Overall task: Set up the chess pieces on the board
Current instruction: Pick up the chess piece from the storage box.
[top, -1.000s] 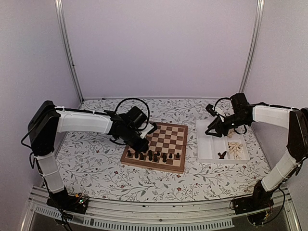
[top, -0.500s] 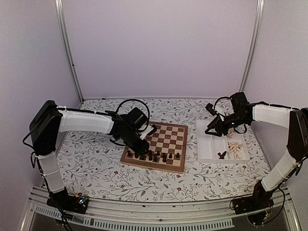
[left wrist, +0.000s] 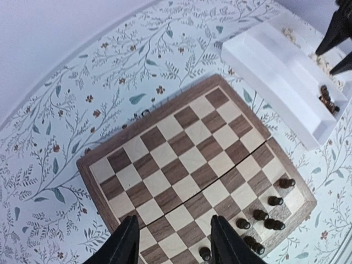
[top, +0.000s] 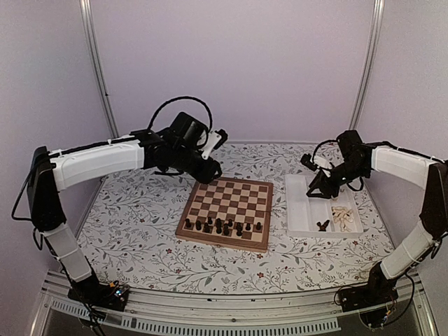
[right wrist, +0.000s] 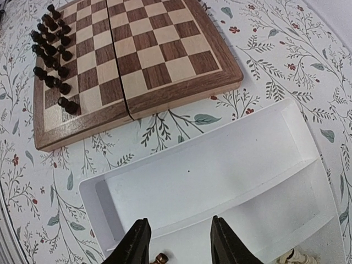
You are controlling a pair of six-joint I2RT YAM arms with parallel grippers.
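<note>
Dark chess pieces (top: 220, 225) line the lower edge of the board (top: 241, 196) in the top view. The cream pieces (top: 341, 215) lie in the tray (top: 299, 210) at right. The left jaws hang spread and empty above the board's upper left. The right jaws, spread and empty, hover over the tray. This looks like fetching: next, lower onto 1 piece and pinch.

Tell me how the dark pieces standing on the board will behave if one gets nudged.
The dark pieces are small, narrow and upright, so one probably tips easily. They stand crowded on the board, so a fall might knock neighbours. Once down, one would likely roll.
</note>
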